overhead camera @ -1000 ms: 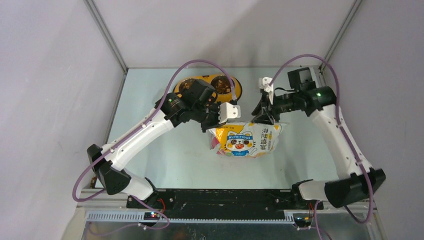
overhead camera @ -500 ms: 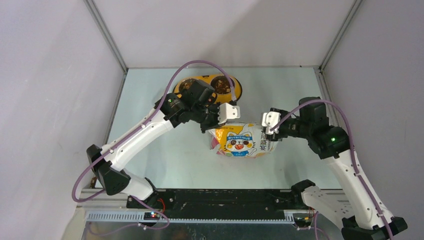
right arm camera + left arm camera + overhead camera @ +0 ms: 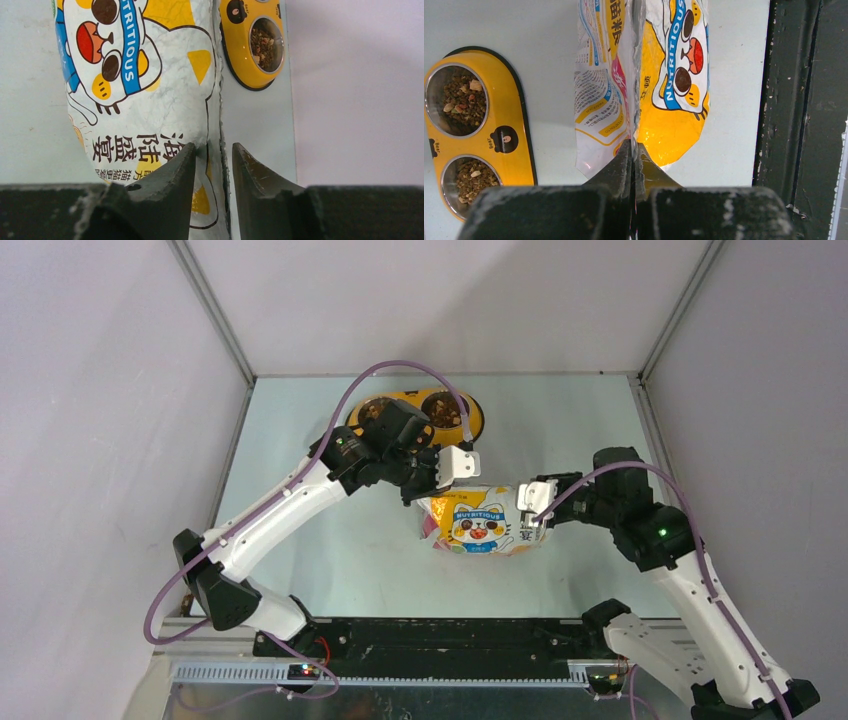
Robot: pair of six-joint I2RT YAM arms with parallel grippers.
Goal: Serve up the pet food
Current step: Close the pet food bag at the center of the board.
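The left gripper [image 3: 632, 147] is seen clenched, its two fingers pressed flat together on the crimped edge of the pet food bag [image 3: 490, 522], which is held upright, cat side in view, between the two arms. The right gripper [image 3: 214, 150] is held partly open at the other end of the bag's same edge, with that edge's seam caught in the narrow gap between its fingers and not seen to be pinched. Brown kibble [image 3: 465, 100] is found in both steel cups of the yellow double bowl [image 3: 509, 115], set near the bag but apart from it.
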